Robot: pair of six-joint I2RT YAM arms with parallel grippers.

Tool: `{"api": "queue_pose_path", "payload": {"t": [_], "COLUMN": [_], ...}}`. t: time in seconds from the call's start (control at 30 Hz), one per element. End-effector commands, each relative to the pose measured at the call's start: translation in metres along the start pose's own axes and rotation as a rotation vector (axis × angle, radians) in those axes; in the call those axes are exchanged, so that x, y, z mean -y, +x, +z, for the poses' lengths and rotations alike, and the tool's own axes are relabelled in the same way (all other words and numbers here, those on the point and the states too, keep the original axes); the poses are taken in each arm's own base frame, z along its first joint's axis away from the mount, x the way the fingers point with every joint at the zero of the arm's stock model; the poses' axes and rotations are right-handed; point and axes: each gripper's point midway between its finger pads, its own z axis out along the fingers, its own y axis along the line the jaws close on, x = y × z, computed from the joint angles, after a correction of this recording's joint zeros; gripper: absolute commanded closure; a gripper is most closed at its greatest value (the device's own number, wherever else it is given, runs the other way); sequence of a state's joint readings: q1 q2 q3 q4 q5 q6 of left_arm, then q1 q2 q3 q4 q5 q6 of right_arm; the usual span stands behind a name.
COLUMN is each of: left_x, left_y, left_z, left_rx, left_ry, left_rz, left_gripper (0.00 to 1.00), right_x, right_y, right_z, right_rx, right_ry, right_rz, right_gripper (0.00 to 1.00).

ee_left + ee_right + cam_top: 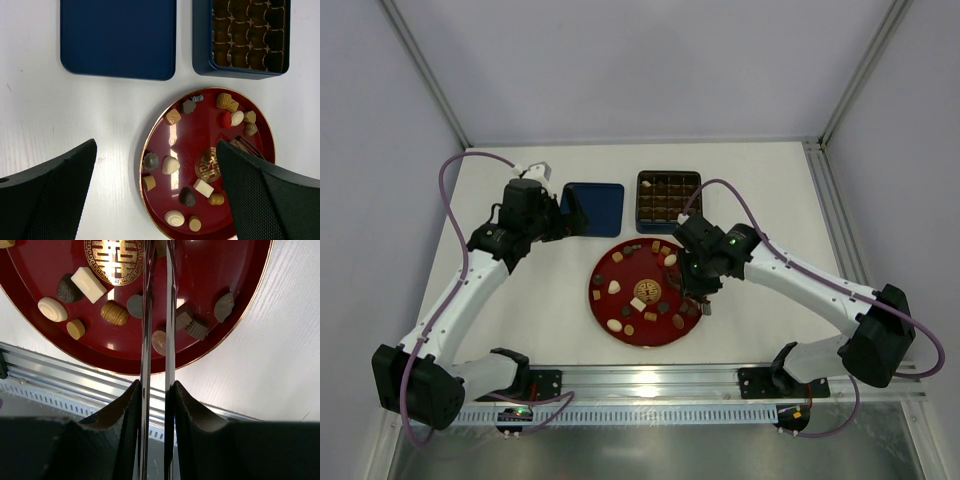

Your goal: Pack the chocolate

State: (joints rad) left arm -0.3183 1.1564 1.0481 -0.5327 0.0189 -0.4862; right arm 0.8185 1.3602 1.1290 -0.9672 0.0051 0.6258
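The chocolate (171,165) lies as several loose brown, dark and cream pieces on a round red plate (603,272). More pieces (88,284) show in the right wrist view. My right gripper (699,283) hangs over the plate's right side. Its fingers (131,405) are shut on a pair of metal tongs (170,300), whose blades stand narrowly apart over a pale brown piece (159,342). The tong tips run out of the right wrist view. My left gripper (570,215) is open and empty, above the table left of the plate (195,135).
A square dark-blue tin (668,196) with a gridded brown insert (247,35) stands behind the plate. Its flat blue lid (592,208) lies to the left of it. A metal rail (650,380) runs along the near table edge.
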Motion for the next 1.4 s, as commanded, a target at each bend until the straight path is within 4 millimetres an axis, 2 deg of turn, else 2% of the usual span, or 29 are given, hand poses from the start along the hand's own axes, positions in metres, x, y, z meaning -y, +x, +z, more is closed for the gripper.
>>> {"api": "queue_pose_path", "payload": {"t": [0.0,0.13,0.27,0.33,0.5,0.63,0.77,0.87,0.97,1.0,1.03,1.07,1.17,1.37], "left_x": [0.001,0.002,0.002,0.001,0.001,0.001,0.002,0.001,0.001,0.001,0.001,0.0,-0.005,-0.006], "left_y": [-0.012,-0.013,-0.013,-0.012,-0.012,-0.012,-0.012,-0.012,-0.011,-0.011,-0.011,-0.011,-0.012,-0.012], "left_z": [-0.006,-0.006,-0.006,-0.006,-0.005,-0.004,-0.003,-0.003,-0.002,-0.002,-0.002,-0.002,-0.002,-0.002], "left_rx": [0.049,0.05,0.052,0.051,0.046,0.045,0.043,0.042,0.038,0.04,0.041,0.04,0.049,0.049], "left_ry": [0.007,0.008,0.009,0.006,0.006,0.005,0.006,0.004,0.002,0.004,0.003,0.001,-0.029,-0.03], "left_rz": [0.01,0.01,0.01,0.01,0.008,0.01,0.012,0.011,0.013,0.014,0.013,0.014,0.014,0.015], "left_gripper": [0.0,0.0,0.0,0.0,0.0,0.0,0.0,0.0,0.0,0.0,0.0,0.0,0.0,0.0], "right_x": [-0.007,-0.008,-0.009,-0.002,0.005,0.023,0.035,0.041,0.041,0.043,0.043,0.048,0.052,0.059], "right_y": [-0.016,-0.026,-0.045,-0.056,-0.103,-0.15,-0.204,-0.233,-0.257,-0.262,-0.271,-0.275,-0.285,-0.285], "right_z": [-0.015,-0.027,-0.046,-0.05,-0.063,-0.065,-0.059,-0.047,-0.046,-0.036,-0.038,-0.029,-0.026,-0.013], "right_rx": [0.058,0.092,0.144,0.161,0.254,0.33,0.398,0.413,0.45,0.437,0.45,0.436,0.443,0.421], "right_ry": [-0.016,-0.01,-0.021,-0.017,-0.045,-0.02,0.013,0.024,0.023,0.036,0.041,0.055,0.061,0.08], "right_rz": [-0.028,-0.041,-0.045,-0.039,-0.011,0.018,0.037,0.047,0.046,0.045,0.041,0.049,0.053,0.061], "right_gripper": [0.73,0.77,0.78,0.78,0.78,0.78,0.78,0.78,0.79,0.79,0.78,0.78,0.78,0.78]}}
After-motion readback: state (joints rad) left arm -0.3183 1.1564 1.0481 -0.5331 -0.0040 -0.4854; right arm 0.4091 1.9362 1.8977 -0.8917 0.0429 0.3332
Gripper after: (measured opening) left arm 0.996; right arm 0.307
